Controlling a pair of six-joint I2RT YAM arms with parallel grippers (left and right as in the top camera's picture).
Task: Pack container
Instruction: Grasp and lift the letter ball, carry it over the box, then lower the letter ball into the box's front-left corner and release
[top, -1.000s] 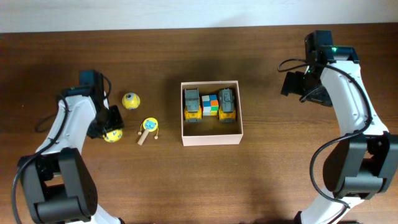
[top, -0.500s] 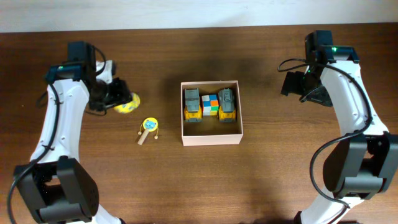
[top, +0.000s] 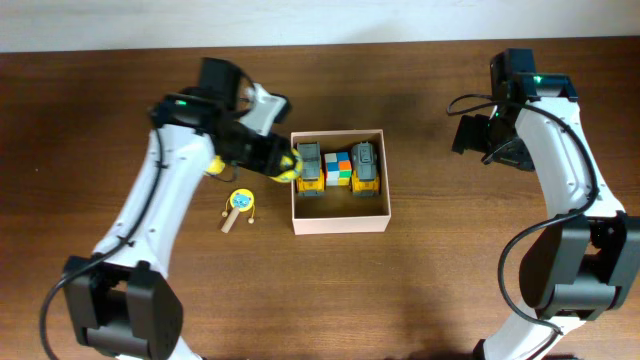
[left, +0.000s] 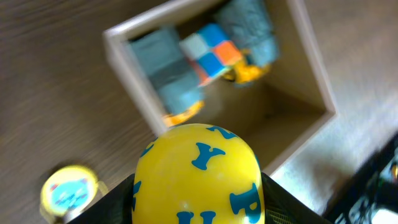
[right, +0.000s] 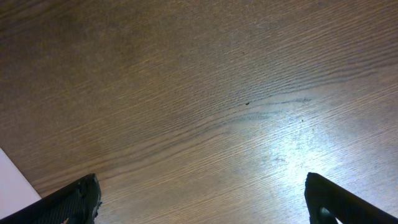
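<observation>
**Overhead view**
- Container (top: 340, 212): square, shallow and open-topped, set at the middle of the table (top: 450, 280). Already stowed along its far side are two toy trucks (top: 310, 168) with a coloured cube (top: 339, 168) between them. The near half of the floor is left bare.
- Left gripper (top: 283, 163): reached across to the container's left wall and clamped on a yellow ball (top: 291, 166). The ball is carried at about the wall's edge, not yet over the bare floor.
- Rattle (top: 239, 204): left lying on the table, near the container's left side.
- Second yellow toy (top: 214, 166): mostly hidden by the left arm, so its kind cannot be told.
- Right gripper (top: 468, 135): parked well apart from the container, at the far right.

**Left wrist view**
- The ball, marked with blue letters, is gripped on both sides by the dark fingers (left: 102, 205). The container is seen beyond it, blurred, with the rattle at lower left.

**Right wrist view**
- Only bare wood and, at lower left, a pale edge of the container are shown. The fingers (right: 81, 196) are spread wide, and nothing is held.

**Step in hand**
- The ball is judged to be in transit to the container.
- The next move calls for the ball to be carried past the wall and lowered over the bare floor, clear of the trucks, and only then released. A round ball is likely to roll if it is dropped from a height.
</observation>
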